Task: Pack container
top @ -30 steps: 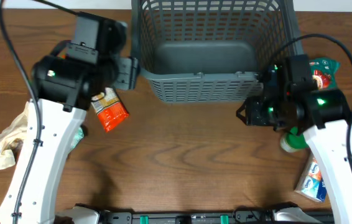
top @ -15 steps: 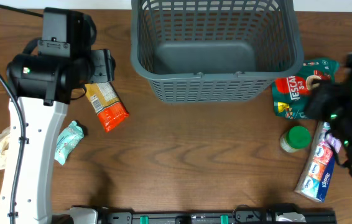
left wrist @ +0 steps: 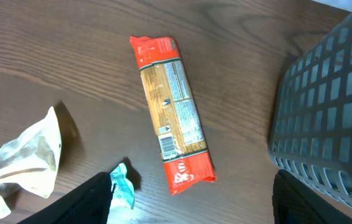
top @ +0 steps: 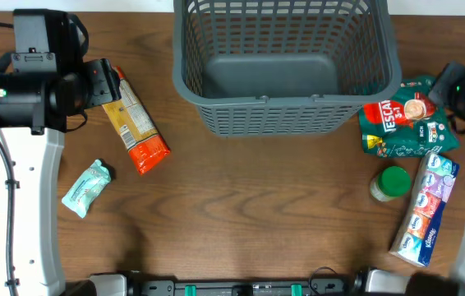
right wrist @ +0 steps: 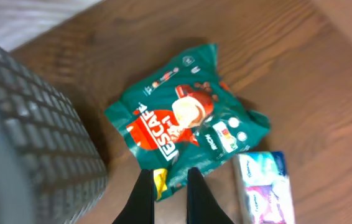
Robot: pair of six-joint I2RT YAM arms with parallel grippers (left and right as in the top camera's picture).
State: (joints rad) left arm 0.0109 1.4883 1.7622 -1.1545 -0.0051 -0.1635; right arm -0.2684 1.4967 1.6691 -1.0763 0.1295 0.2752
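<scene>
Brown surface (top: 241,205) with empty basket (top: 286,123) centred for both arms; left end effector (left wrist: 191,214) spread above pasta (left wrist: 172,115), right (right wrist: 165,193) nearly pressed together over coffee bag (right wrist: 185,124).

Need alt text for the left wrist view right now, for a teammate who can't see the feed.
A long red and tan food packet lies flat on the brown wooden table, nothing holding it. The grey lattice basket fills the right edge; a crumpled beige bag and a teal wrapper sit lower left. The left claw's dark fingers stand wide apart at the bottom.
</scene>
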